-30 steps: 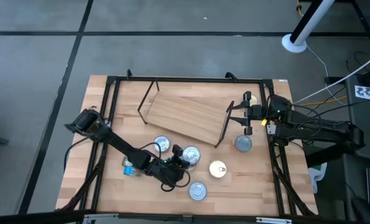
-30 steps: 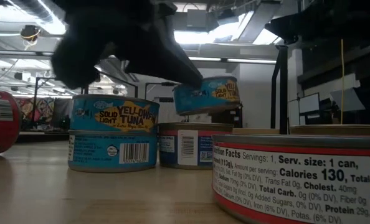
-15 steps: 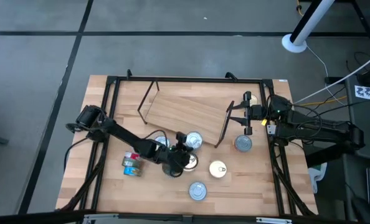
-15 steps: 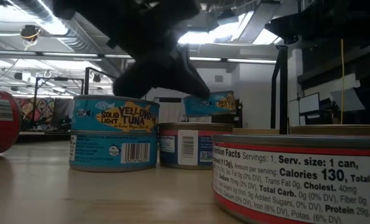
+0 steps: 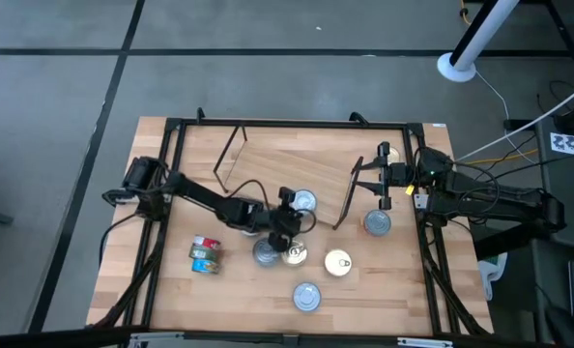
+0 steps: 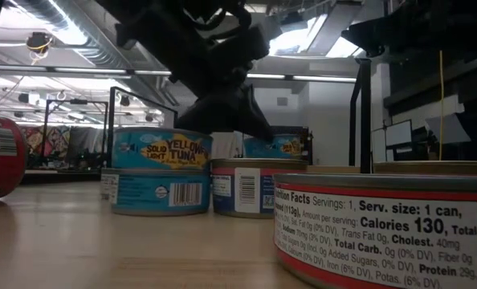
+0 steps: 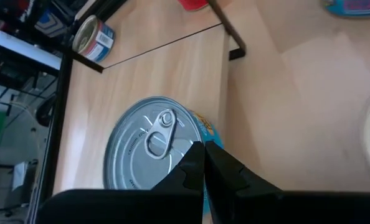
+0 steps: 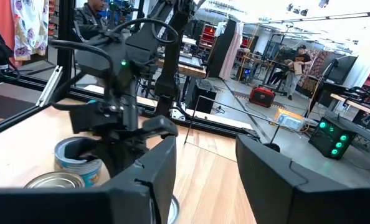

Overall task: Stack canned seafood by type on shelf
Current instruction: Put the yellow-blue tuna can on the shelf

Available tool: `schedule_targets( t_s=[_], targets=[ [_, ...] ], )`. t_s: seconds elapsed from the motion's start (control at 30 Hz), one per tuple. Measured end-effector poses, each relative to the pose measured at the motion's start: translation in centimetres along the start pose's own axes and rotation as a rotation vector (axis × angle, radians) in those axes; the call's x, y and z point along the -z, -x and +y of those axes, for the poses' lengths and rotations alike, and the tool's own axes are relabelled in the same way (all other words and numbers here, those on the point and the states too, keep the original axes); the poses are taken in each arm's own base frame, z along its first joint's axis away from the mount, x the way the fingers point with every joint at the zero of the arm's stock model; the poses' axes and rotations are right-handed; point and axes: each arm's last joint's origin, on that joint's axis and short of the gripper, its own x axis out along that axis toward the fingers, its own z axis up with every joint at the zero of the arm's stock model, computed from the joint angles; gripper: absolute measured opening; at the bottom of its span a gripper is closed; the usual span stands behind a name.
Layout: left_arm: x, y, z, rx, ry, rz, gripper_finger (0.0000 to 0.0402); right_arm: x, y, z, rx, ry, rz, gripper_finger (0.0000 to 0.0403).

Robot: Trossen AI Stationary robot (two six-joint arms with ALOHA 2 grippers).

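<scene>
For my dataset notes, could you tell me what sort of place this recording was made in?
Most likely a robotics lab or workshop: exposed ceiling ducts, a green-lit equipment box, and people at benches beyond the wooden table.

Robotics lab, exposed ceiling ducts, equipment racks, concrete floor

The left gripper pinches the rim of a silver-lidded tin. Beneath lies the light-wood shelf. Another tin sits far off.
</scene>
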Motion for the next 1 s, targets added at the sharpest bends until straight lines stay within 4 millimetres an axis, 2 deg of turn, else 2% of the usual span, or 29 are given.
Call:
schedule_targets(
  t_s=[0.3, 0.6, 0.8, 1.0],
  targets=[
    [0.54, -0.64, 1.04, 0.021, 0.022, 0.003, 0.0000, 0.00, 0.00, 0.00, 0.000, 0.000, 0.000, 0.0168],
    [0.57, -0.67, 1.11, 0.018, 0.067, 0.004, 0.0002, 0.01, 0.00, 0.00, 0.000, 0.000, 0.001, 0.0168],
    [0.55, -0.68, 1.14, 0.014, 0.168, 0.003, 0.0044, 0.01, 0.00, 0.00, 0.000, -0.001, 0.001, 0.0168],
    [0.54, -0.67, 1.13, 0.014, 0.172, 0.003, 0.0098, 0.01, 0.00, 0.00, 0.000, -0.001, 0.001, 0.0168]
  ],
)
